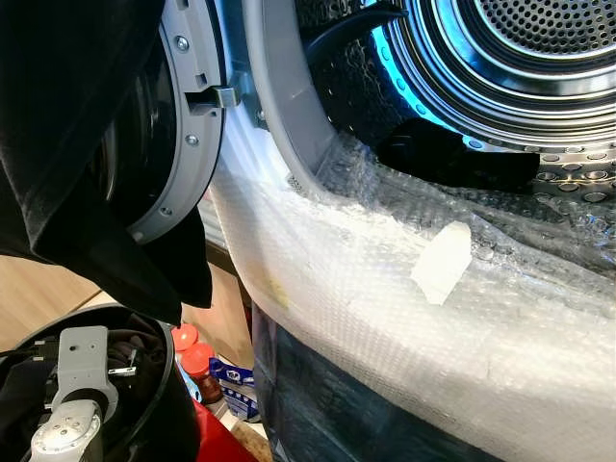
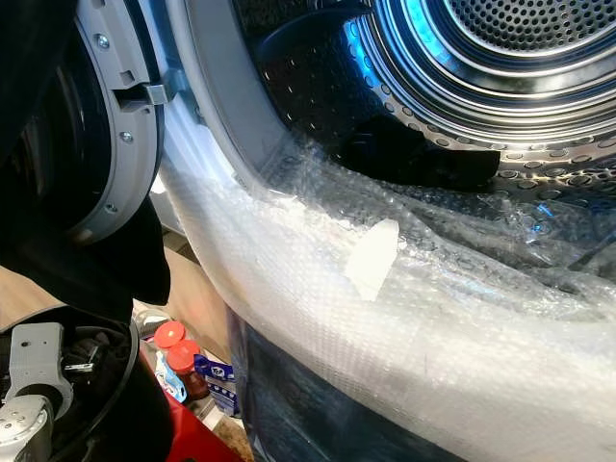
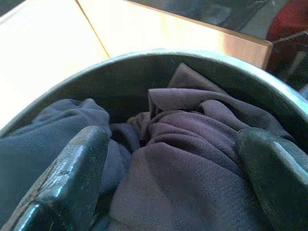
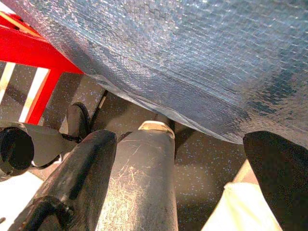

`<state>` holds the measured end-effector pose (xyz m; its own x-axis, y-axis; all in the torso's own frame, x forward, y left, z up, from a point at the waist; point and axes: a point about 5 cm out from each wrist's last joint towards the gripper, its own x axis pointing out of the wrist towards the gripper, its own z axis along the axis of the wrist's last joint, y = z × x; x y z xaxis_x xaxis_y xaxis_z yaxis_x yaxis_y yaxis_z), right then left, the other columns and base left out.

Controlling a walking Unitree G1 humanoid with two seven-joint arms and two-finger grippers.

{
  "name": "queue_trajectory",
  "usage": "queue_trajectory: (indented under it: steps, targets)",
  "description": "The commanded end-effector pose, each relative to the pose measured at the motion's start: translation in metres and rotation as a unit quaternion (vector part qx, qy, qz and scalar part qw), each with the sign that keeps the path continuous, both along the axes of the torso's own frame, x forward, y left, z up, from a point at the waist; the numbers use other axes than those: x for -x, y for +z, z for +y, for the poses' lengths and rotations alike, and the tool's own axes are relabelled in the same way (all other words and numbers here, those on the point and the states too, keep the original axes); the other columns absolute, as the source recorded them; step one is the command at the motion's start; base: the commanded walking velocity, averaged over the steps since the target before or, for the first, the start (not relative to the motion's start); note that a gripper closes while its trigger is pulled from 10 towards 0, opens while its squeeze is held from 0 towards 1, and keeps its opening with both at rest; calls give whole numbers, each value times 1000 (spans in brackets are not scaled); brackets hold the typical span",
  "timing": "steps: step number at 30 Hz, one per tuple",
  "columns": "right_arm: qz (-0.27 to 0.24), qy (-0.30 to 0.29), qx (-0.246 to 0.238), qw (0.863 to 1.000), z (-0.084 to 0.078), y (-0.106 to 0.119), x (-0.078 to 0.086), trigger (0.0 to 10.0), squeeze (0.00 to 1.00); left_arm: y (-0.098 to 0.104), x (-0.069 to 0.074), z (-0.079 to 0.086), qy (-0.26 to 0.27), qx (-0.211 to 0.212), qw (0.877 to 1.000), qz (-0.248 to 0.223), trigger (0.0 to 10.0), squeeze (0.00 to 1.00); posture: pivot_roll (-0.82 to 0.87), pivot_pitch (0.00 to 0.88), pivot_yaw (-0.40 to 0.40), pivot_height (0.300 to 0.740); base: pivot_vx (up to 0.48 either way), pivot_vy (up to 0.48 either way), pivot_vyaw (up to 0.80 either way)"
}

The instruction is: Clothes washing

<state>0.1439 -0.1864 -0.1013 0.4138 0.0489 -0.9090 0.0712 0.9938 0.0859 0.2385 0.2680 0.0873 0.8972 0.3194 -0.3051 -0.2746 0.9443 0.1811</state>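
Note:
The washing machine's drum (image 1: 520, 58) stands open right in front of me, lit blue, with a dark garment (image 1: 452, 159) lying inside near the lip. A black cloth (image 1: 77, 144) hangs over the open door (image 1: 183, 125) on the left. My left arm (image 1: 72, 404) reaches down into a round black basket (image 1: 168, 356). There my left gripper (image 3: 173, 178) is open, its fingers (image 3: 72, 168) spread just above a crumpled purple-grey garment (image 3: 192, 144) and a blue-grey one (image 3: 48, 139). My right gripper (image 4: 187, 183) hangs open and holds nothing, low beside the machine's front.
Bubble wrap (image 1: 385, 289) with a strip of tape (image 1: 441, 262) covers the machine's front and lower lip. Red-capped bottles (image 1: 197, 361) and a red frame (image 4: 33, 53) sit on the floor between basket and machine. My own metal leg (image 4: 144, 178) is below the right gripper.

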Motion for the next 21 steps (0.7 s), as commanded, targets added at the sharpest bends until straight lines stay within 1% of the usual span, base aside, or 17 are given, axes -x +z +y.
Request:
queue_trajectory:
  steps: [1,4,6,9,12,19,21]
  targets:
    - [0,3,-2,1000,2,0,1,10000,0,-5,3,0,-12,0,1000,6,10000,0,65,73,21,740,0,0,0]
    - [0,5,-3,1000,3,-1,1,10000,0,-3,3,-5,-34,6,999,-8,10000,0,66,67,22,740,0,0,0]
    - [0,6,-3,1000,3,-1,1,10000,0,-2,3,-9,-52,2,999,-14,10000,0,66,67,22,740,0,0,0]
    - [1,10,-2,1000,3,-1,2,10000,0,-2,3,-10,-65,-7,998,-16,10000,0,69,51,26,740,0,0,0]
    - [1,10,-2,1000,4,-1,2,10000,0,-2,4,-10,-71,-7,997,-18,10000,0,66,42,29,740,0,0,0]
    - [1,11,-2,1000,4,-1,3,10000,0,-12,10,-11,-92,-17,996,10,10000,0,63,29,33,740,0,0,0]
    - [2,13,-1,1000,4,-2,4,10000,0,-14,13,-7,-82,-35,996,14,10000,0,65,27,35,740,0,0,0]
